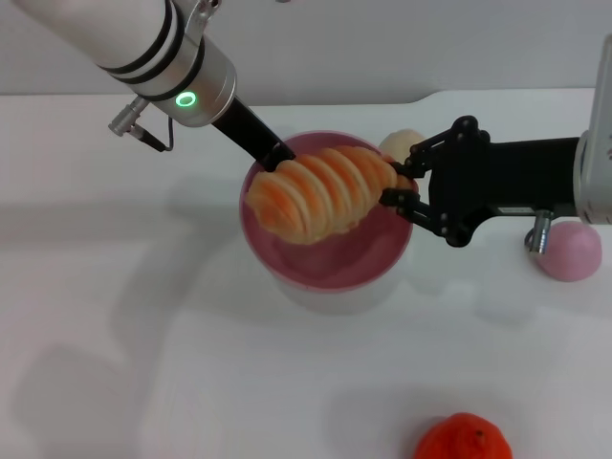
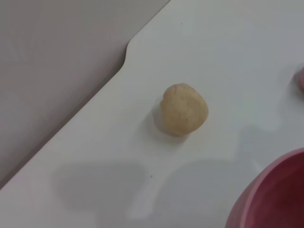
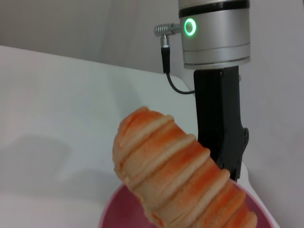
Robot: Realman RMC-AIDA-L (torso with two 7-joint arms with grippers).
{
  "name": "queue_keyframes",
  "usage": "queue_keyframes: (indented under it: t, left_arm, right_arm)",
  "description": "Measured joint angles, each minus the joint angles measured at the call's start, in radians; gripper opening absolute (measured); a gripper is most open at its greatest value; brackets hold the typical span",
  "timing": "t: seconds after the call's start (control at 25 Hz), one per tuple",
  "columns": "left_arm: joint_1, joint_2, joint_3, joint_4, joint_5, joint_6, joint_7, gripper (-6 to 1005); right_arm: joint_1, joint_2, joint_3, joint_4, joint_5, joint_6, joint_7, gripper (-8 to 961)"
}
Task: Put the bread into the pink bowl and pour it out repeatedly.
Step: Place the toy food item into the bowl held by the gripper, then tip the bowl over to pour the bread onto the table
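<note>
Bread, striped orange and cream, hangs tilted over the pink bowl, its 3 o'clock end pinched in the closed right gripper. At the bowl's 11 o'clock rim sits the left gripper; whether it is open or closed cannot be told. Behind lies a beige lump on the white surface.

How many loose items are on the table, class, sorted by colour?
Pink: 2, the pink bowl and a small pink lump
Orange: 1, a tangerine-like fruit
Orange and cream striped: 1, the bread, held over the bowl by the right gripper
Beige: 1, a round lump
Total: 5
</note>
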Motion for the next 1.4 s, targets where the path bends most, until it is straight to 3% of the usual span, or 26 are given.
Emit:
queue_keyframes:
  t: [0.36, 0.76, 1.12, 1.4]
  left_arm:
    - [-0.001, 0.001, 0.002, -0.006, -0.001, 0.0, -0.001, 41]
    - [0.0, 0.002, 0.002, -0.009, 0.0, -0.006, -0.001, 42]
    - [0.0, 0.003, 0.001, -0.03, 0.001, -0.022, 0.003, 42]
    - [0.003, 0.001, 0.003, -0.033, 0.0, -0.027, 0.004, 41]
  right_arm:
    - [-0.007, 0.002, 0.0, -0.008, 0.002, 0.015, 0.0, 238]
    - [-0.018, 0.002, -0.003, -0.017, 0.025, 0.063, -0.007, 441]
    - [-0.131, 0.002, 0.083, -0.011, 0.517, 0.131, -0.298, 435]
    - [-0.234, 0.007, 0.096, 0.133, 0.939, 0.164, -0.664, 435]
